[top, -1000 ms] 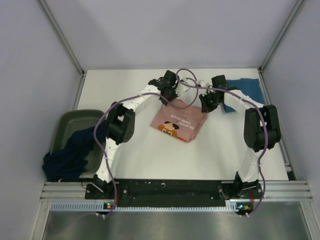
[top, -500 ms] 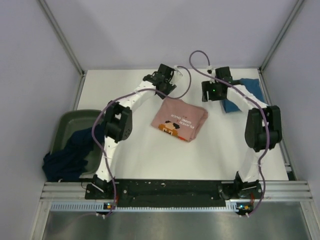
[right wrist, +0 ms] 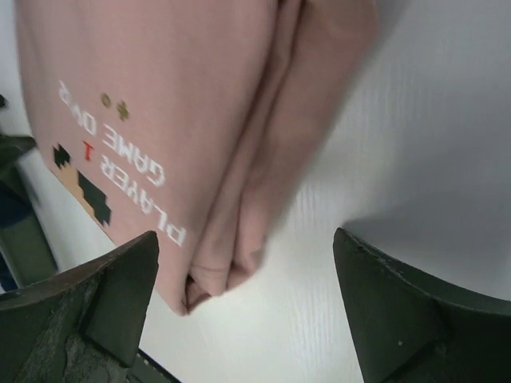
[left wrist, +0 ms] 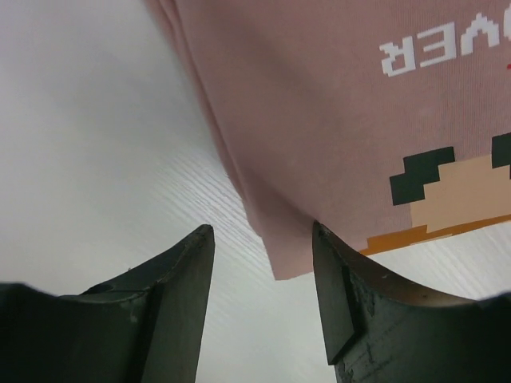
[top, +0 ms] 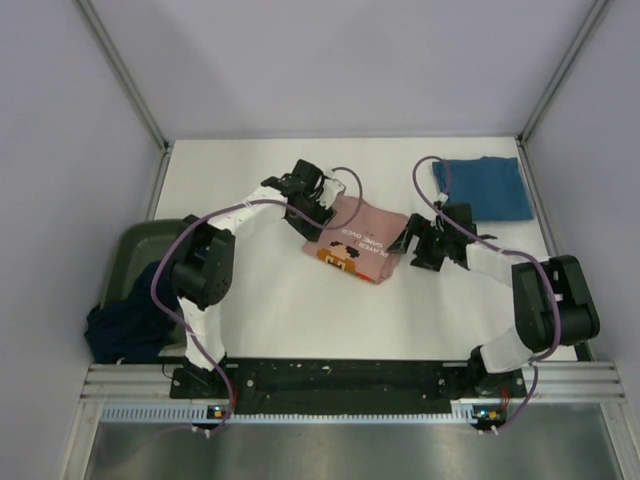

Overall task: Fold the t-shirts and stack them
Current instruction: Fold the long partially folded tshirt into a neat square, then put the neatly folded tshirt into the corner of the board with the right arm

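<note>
Left wrist view: left hand (left wrist: 259,239) released, fingers apart astride a corner of the folded salmon-pink t-shirt (left wrist: 319,120) on the white surface (left wrist: 80,120). Right hand (right wrist: 246,239) likewise spread wide at the opposite edge. Teal-blue t-shirt (top: 485,187) lies folded far right. Navy t-shirt (top: 135,315) drapes over the green bin (top: 128,250).

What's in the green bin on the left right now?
A crumpled dark navy t-shirt lies in the green bin and spills over its near rim. Anything beneath it is hidden.
</note>
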`<state>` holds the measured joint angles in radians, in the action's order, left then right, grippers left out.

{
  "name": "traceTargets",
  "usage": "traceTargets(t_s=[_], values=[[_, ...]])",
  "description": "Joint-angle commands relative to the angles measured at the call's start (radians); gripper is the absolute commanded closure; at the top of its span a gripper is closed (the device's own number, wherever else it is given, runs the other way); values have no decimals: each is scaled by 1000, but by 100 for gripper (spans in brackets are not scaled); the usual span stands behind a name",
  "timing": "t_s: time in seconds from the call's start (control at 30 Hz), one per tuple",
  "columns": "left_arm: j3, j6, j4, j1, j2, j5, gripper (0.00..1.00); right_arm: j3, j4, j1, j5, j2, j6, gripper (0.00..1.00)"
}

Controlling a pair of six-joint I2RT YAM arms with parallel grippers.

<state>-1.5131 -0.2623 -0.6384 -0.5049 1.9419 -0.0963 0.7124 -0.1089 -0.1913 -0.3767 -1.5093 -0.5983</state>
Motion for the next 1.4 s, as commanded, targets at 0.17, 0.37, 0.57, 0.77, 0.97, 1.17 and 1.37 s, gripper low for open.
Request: traceTargets(t_s=[0.17,0.37,0.57,0.77,0.97,1.17,1.37], values=[[59,89,40,-27,28,-112,44,-47,494,6,-206,-225,-274,20],[88,89,34,-37,32,-128,45,-21,528,13,-218,-246,-288,63],[99,80,31,-34,6,-117,44,70,382,26,-209,-218,-187,100],[76,46,6,5,-93,-76,19,329,-111,27,-148,-210,177,100],[51,24,2,60,-103,0,1,602,-505,29,30,-270,469,100],[42,8,3,68,-115,32,1,899,-793,29,290,-342,664,100],[62,1,8,68,-123,40,1,1099,-876,29,518,-370,848,100]])
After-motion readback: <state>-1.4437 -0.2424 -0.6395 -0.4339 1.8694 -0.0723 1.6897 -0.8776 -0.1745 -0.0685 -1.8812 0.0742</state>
